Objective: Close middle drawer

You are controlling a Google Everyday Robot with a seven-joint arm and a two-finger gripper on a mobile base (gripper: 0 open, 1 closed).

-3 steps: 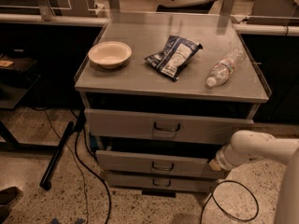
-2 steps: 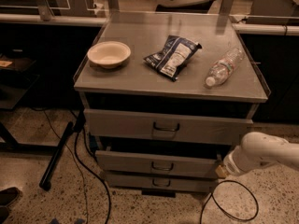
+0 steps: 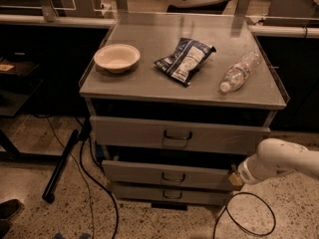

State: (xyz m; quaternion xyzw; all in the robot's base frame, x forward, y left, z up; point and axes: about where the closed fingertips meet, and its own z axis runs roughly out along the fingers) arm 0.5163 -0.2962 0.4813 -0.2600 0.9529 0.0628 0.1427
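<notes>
The middle drawer (image 3: 169,175) is the grey front with a small dark loop handle, between the taller top drawer (image 3: 174,136) and the slim bottom drawer (image 3: 167,193). It stands a little way out of the cabinet, with a dark gap above it. My gripper (image 3: 234,178) is at the end of the white arm (image 3: 279,163), which comes in from the right. It is low down, right at the right end of the middle drawer's front panel.
On the cabinet top (image 3: 149,83) lie a cream bowl (image 3: 116,58), a dark snack bag (image 3: 184,59) and a clear plastic bottle (image 3: 239,71). Black cables (image 3: 94,183) and a black bar (image 3: 61,166) lie on the floor at left. A cable loop (image 3: 244,218) lies below the arm.
The arm has kept about the same height and its tip has stayed at the right end of the middle drawer front. The drawer has hardly moved.
</notes>
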